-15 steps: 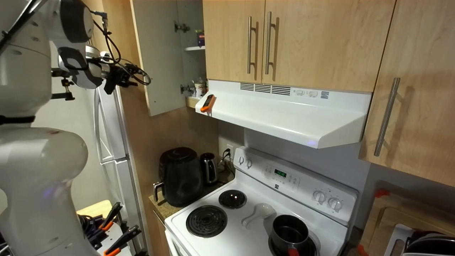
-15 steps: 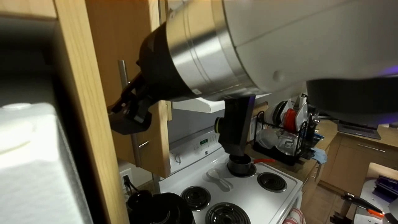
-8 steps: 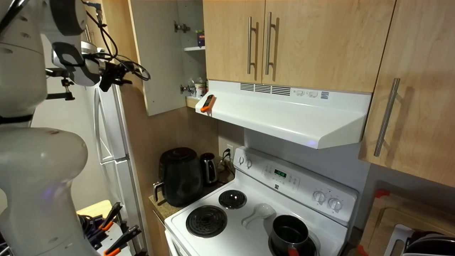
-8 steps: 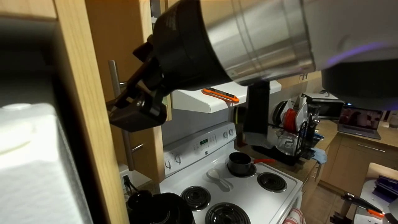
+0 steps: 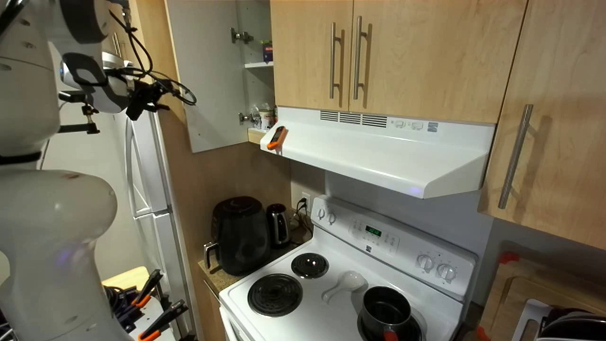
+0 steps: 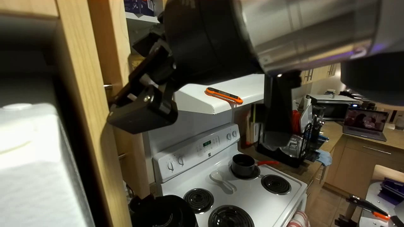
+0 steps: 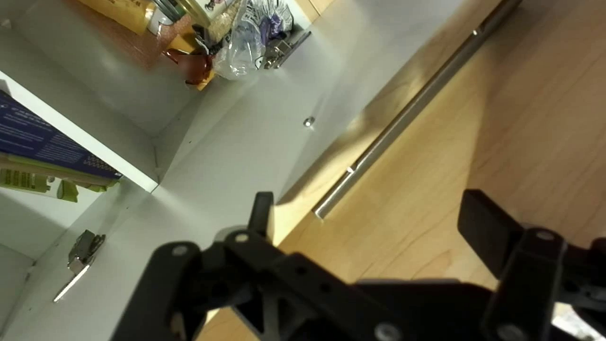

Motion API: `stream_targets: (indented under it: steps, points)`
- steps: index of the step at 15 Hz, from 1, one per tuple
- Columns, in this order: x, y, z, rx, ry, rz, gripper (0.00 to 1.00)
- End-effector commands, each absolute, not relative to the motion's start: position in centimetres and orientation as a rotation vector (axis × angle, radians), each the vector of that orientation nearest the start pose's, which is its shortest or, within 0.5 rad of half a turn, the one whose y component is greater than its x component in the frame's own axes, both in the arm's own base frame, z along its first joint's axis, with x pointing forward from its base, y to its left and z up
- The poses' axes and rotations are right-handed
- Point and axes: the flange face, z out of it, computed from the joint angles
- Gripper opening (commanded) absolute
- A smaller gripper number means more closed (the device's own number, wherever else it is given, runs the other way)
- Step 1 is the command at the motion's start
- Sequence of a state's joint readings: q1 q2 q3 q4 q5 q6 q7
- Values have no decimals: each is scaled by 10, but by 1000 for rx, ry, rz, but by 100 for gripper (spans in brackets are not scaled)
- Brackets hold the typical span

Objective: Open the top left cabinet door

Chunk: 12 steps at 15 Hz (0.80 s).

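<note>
The top left cabinet door [image 5: 203,80] stands wide open, with its pale inner face showing in an exterior view. In an exterior view, its wooden free edge [image 6: 123,47] is close behind a near wood panel. In the wrist view, its pale inner face [image 7: 236,142] carries the hinges, and its steel bar handle [image 7: 412,111] runs diagonally along the far side of the free edge. My gripper [image 7: 367,208] is open and empty. Its left finger overlaps the door's edge in that view; I cannot tell if it touches. My gripper also shows in both exterior views [image 5: 149,110] [image 6: 121,107].
The near wood panel [image 6: 96,119] stands left of the gripper, by the white refrigerator [image 5: 150,175]. A white range hood [image 5: 369,151] bears an orange thermometer [image 5: 277,138]. A black air fryer [image 5: 240,237] stands below the door. Paired wood doors [image 5: 416,61] hang above the hood.
The door has swung wider, toward the near wood panel, and its handle bar is now mostly hidden there. The arm and gripper have moved back with it, leftward in one of the exterior views.
</note>
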<state>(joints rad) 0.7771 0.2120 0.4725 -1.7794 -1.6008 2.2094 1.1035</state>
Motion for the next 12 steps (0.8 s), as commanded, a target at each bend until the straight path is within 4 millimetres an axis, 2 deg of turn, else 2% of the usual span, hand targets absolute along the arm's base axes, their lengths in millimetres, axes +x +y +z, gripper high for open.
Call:
stream_targets:
  steps: [1,4,8,12]
  points:
    - [242,590,508,-2353,-1398,-1976,100]
    - [239,584,509,-2287,-1448,-1945,100]
    - [248,562,509,-2195,-1498,-1833,100]
    - [247,542,508,-2176,-1512,-1785,100]
